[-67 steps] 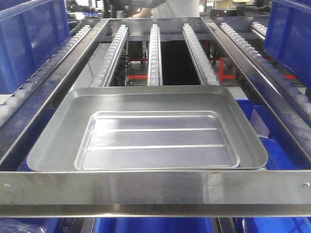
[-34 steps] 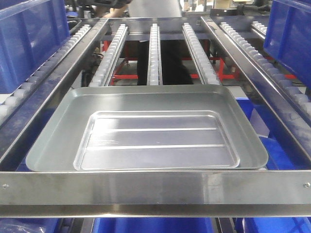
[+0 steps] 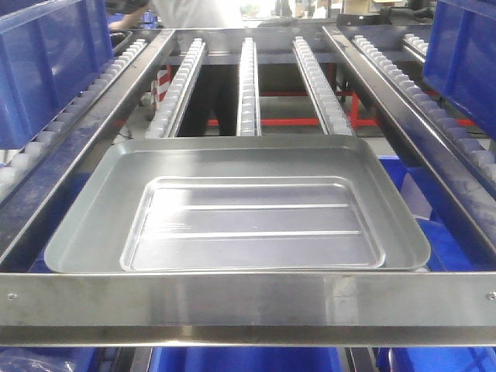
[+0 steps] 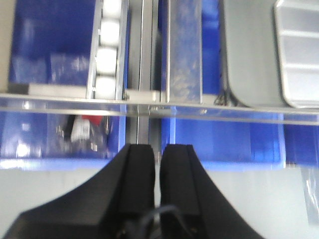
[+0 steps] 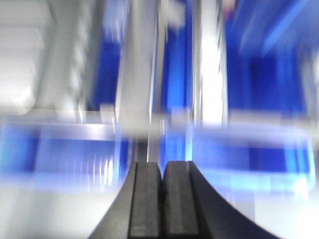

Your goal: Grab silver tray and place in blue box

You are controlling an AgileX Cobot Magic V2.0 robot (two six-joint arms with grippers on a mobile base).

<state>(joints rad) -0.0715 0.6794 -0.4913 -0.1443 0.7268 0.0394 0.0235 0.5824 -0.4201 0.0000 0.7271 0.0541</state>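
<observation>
The silver tray (image 3: pixel 236 205) lies flat on the roller rails, just behind the steel frame bar (image 3: pixel 248 302). In the left wrist view its corner (image 4: pixel 249 59) shows at the upper right. A blue box (image 4: pixel 224 142) sits under that bar, and its blue top shows at the bottom of the front view (image 3: pixel 248 360). My left gripper (image 4: pixel 157 147) is shut and empty, hanging in front of the box and left of the tray. My right gripper (image 5: pixel 162 165) is shut and empty; its view is heavily blurred. Neither gripper shows in the front view.
Blue crates stand on the outer roller lanes at the left (image 3: pixel 46 62) and right (image 3: pixel 465 54). Three roller rails (image 3: pixel 246 85) run back from the tray. A person stands behind the rack (image 3: pixel 194 12). More blue bins lie under the right side (image 3: pixel 422 190).
The tray has stayed in place. The person behind the rack has shifted to the left.
</observation>
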